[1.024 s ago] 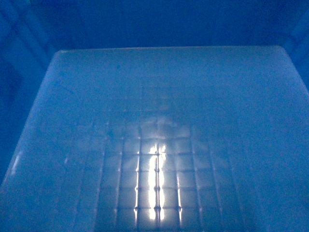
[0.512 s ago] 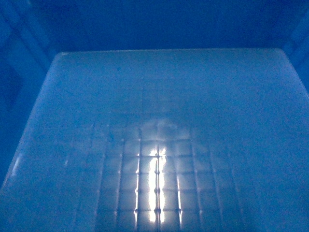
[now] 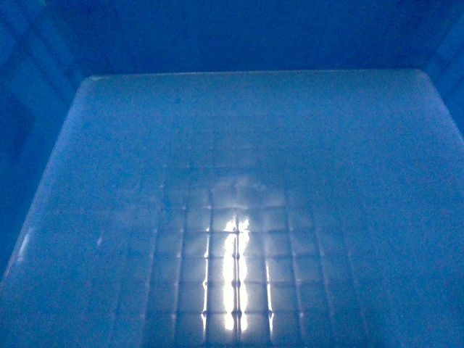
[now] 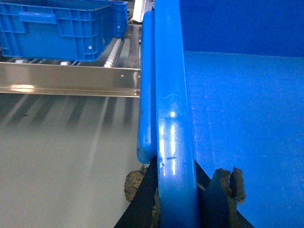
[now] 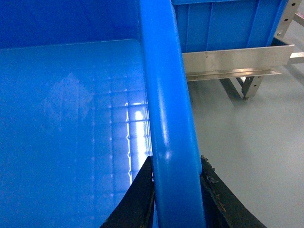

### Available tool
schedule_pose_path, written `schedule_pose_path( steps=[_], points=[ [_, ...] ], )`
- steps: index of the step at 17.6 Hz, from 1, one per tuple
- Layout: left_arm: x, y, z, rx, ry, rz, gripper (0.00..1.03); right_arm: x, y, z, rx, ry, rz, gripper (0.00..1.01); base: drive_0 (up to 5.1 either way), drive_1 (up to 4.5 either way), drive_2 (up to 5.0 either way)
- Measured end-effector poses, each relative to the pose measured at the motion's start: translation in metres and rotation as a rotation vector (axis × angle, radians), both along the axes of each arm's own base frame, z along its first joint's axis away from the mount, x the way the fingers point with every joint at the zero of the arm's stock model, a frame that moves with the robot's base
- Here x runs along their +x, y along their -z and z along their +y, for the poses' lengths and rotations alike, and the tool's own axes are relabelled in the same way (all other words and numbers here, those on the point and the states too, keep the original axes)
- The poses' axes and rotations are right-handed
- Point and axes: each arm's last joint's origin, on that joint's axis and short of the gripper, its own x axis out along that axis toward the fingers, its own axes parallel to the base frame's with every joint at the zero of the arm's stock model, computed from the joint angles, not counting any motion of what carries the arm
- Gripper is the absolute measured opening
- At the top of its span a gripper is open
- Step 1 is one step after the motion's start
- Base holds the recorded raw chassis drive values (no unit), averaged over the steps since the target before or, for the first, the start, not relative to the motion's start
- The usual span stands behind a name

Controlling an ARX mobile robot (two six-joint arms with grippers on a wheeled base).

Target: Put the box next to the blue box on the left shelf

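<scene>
From the head camera, only the box (image 3: 239,217) floor's embossed grid is seen. At the left wrist, its rim is pinched by the left gripper (image 4: 178,190), a blue crate (image 4: 61,28) shelved beyond. At the right wrist, the opposite rim is clamped by the right gripper (image 5: 176,190). No writing is legible.

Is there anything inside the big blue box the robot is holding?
No, the big bright-blue plastic crate is empty: the head view shows only its bare grid-patterned floor with a light reflection.

Open-topped bright-blue box (image 3: 239,181), grid-embossed floor, held off the ground.
</scene>
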Motion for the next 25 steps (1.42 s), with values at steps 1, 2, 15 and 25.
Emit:
schedule_pose_path(
  steps=[1,2,15,25],
  points=[
    [0.0000,0.0000,0.0000,0.000,0.000,0.000,0.08,0.0000,0.0000,0.0000,0.000,0.000,0.000,0.18,0.0,0.00,0.0],
    [0.0000,0.0002,0.0000,0.001,0.000,0.002,0.08,-0.0001,0.0002,0.0000,-0.001,0.000,0.002,0.18,0.0,0.00,0.0],
    [-0.0001,-0.0002,0.0000,-0.001,0.000,-0.001,0.08,-0.0004,-0.0004,-0.0002,0.001,0.001,-0.003,0.18,0.0,0.00,0.0],
    [-0.0001,0.0000,0.0001,0.000,-0.001,0.000,0.08,0.0000,0.0000,0.0001,0.000,0.000,0.000,0.18,0.1,3.82,-3.6]
  ],
)
